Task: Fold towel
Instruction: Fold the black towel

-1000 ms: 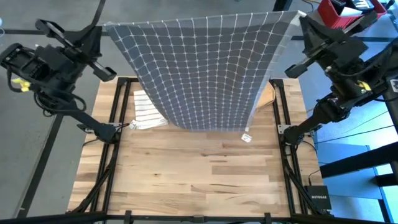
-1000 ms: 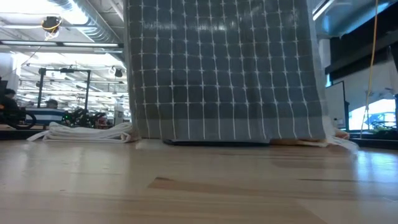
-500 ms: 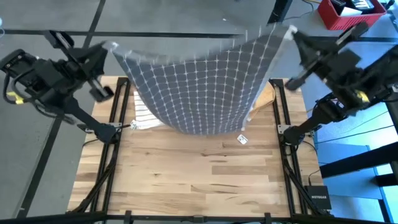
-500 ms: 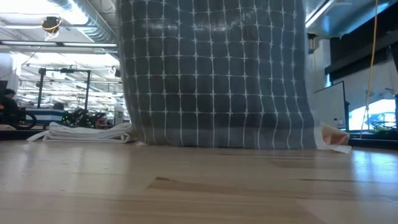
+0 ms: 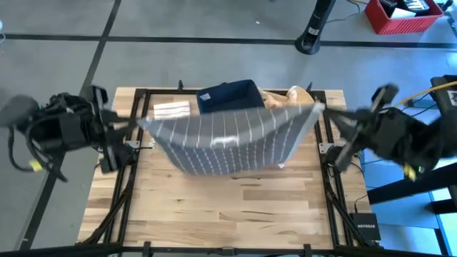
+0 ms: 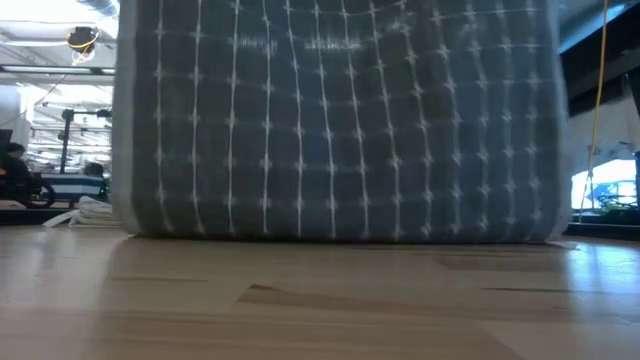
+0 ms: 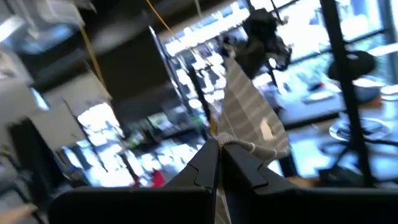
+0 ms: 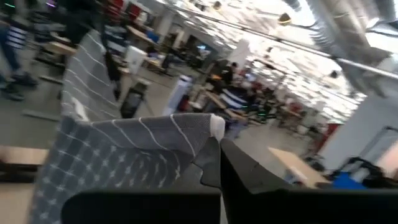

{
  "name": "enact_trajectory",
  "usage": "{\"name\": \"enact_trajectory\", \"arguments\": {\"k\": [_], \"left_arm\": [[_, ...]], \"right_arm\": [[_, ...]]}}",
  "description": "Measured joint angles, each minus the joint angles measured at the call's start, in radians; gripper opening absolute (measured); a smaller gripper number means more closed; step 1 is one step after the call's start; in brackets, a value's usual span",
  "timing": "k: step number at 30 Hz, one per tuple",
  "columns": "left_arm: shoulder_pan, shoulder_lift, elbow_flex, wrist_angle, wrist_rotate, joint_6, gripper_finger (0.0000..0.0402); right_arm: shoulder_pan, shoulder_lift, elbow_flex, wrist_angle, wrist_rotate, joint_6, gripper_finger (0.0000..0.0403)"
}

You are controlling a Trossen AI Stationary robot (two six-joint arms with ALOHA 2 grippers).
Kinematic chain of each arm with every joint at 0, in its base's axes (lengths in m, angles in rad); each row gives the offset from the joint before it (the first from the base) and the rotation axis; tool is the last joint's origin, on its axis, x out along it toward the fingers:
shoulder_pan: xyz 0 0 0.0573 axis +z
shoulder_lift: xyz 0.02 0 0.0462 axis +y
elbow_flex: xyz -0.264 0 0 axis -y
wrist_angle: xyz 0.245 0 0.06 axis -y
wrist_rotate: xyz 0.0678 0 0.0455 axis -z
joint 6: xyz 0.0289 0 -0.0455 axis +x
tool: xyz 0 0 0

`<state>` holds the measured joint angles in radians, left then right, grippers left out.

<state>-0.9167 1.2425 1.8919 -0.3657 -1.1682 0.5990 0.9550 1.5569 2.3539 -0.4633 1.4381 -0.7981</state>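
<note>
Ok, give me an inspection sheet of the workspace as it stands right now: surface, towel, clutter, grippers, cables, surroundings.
Surface: wooden table, near half bare.
Job's things: grey grid towel stretched between both arms, hanging, lower edge at the tabletop.
Clutter: white striped cloth, navy bin and a tan item along the far edge.
Grippers: left gripper shut on one top corner; right gripper shut on the other.
Cables: yellow cable by the right arm; a small black box at the near right.
Surroundings: red crate on the floor; people far off in the room behind.
</note>
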Motion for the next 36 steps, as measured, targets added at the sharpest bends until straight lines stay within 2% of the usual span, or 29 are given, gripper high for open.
{"name": "enact_trajectory", "arguments": {"k": [4, 9, 13, 16, 23, 31, 33, 36], "left_arm": [[-0.065, 0.027, 0.000, -0.235, -0.015, -0.284, 0.0008], [-0.143, 0.075, -0.001, -0.551, -0.015, -0.693, 0.0008], [-0.180, 0.120, -0.038, -0.705, -0.015, -0.962, 0.0008], [-0.200, 0.153, -0.074, -0.747, -0.015, -1.075, 0.0008], [-0.235, 0.221, -0.200, -0.749, -0.014, -1.263, 0.0008], [-0.327, 0.294, -0.357, -0.735, 0.009, -1.535, 0.0008], [-0.342, 0.309, -0.383, -0.720, 0.006, -1.586, 0.0008], [-0.348, 0.321, -0.394, -0.686, -0.030, -1.580, 0.0008]], "right_arm": [[0.061, 0.035, 0.000, -0.299, 0.000, 0.369, 0.0001], [0.113, 0.086, -0.018, -0.769, -0.048, 0.975, 0.0001], [0.141, 0.129, -0.095, -0.991, -0.109, 1.326, 0.0001], [0.141, 0.152, -0.179, -1.014, -0.163, 1.445, 0.0001], [0.143, 0.195, -0.357, -0.941, -0.336, 1.622, 0.0001], [0.212, 0.210, -0.517, -0.856, -0.533, 1.913, 0.0000], [0.239, 0.210, -0.522, -0.842, -0.539, 1.959, 0.0000], [0.276, 0.210, -0.487, -0.844, -0.473, 1.974, 0.0000]]}}
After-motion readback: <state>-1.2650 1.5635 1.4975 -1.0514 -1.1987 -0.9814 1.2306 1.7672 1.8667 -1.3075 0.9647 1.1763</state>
